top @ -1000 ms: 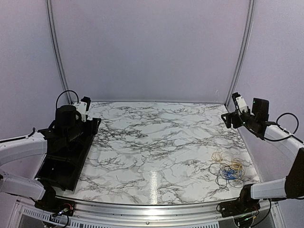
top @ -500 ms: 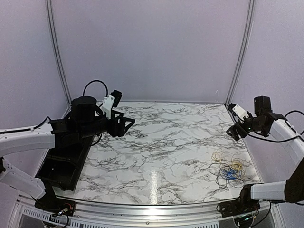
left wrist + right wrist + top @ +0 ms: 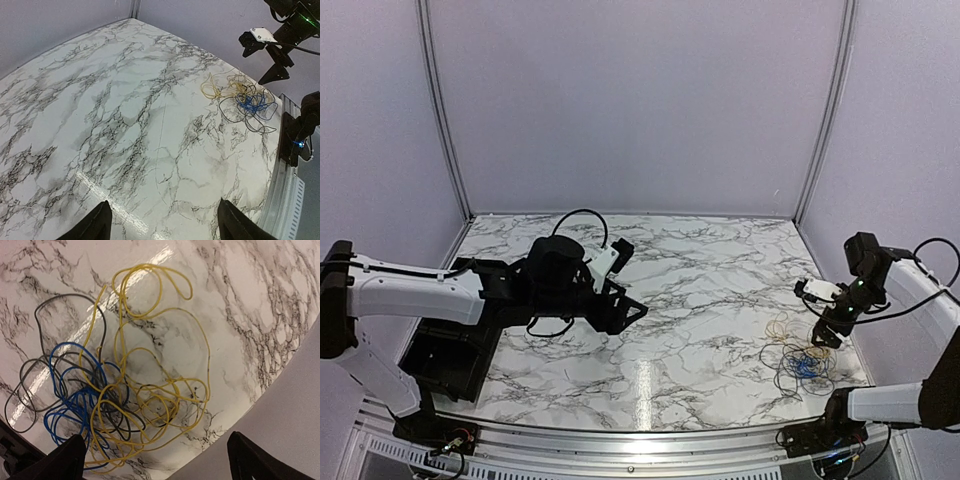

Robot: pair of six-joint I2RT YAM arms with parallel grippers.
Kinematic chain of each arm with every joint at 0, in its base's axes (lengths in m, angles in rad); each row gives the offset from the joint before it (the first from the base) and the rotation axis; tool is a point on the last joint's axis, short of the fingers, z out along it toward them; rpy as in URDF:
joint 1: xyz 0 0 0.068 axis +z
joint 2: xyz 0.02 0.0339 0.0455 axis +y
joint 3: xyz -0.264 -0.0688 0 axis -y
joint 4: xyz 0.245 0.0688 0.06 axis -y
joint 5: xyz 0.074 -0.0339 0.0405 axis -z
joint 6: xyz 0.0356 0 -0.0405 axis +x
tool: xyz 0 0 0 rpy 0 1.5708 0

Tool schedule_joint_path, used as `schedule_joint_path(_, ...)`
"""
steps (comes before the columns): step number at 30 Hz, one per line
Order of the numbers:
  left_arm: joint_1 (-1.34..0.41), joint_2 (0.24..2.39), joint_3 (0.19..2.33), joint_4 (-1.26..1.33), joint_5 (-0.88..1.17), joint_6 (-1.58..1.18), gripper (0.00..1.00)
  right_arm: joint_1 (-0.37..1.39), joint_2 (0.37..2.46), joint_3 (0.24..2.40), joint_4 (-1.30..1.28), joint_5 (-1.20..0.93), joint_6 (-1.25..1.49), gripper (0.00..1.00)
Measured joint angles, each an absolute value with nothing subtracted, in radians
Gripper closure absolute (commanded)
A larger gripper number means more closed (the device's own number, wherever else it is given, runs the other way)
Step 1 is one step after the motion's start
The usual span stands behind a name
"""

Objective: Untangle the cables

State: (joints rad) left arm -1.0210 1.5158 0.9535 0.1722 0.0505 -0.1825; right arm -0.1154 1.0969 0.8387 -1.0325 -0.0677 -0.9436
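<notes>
Hovering just above the cables [image 3: 125,390], the right claw [image 3: 155,440] has its fingers spread wide and holds nothing. The yellow, blue and black cables lie in one tangled heap near the right front corner of the table [image 3: 700,270]. The left claw [image 3: 162,212] hangs over the table's middle, likewise spread apart and empty.

The bench [image 3: 700,290] has a glossy, marble-patterned top with a bright glare streak at lower centre. The cables [image 3: 115,390] look smooth, probably plastic-sheathed. Along the bottom edge, the rail [image 3: 650,440] looks like brushed metal.
</notes>
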Motion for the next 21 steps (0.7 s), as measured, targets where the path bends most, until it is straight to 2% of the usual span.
schedule_joint_path(7, -1.064, 1.582, 0.998, 0.175, 0.107, -0.196, 0.24, -0.117, 1.126, 0.728, -1.104, 0.003, -1.021, 0.07)
schedule_joint_path(14, -1.088, 1.599, 1.015, 0.176, 0.124, -0.207, 0.26, -0.117, 1.19, 0.691, -1.09, 0.01, -1.048, 0.36)
schedule_joint_path(21, -1.092, 1.598, 1.006, 0.183, 0.09, -0.242, 0.27, -0.081, 1.279, 0.69, -1.016, -0.02, -1.028, 0.5)
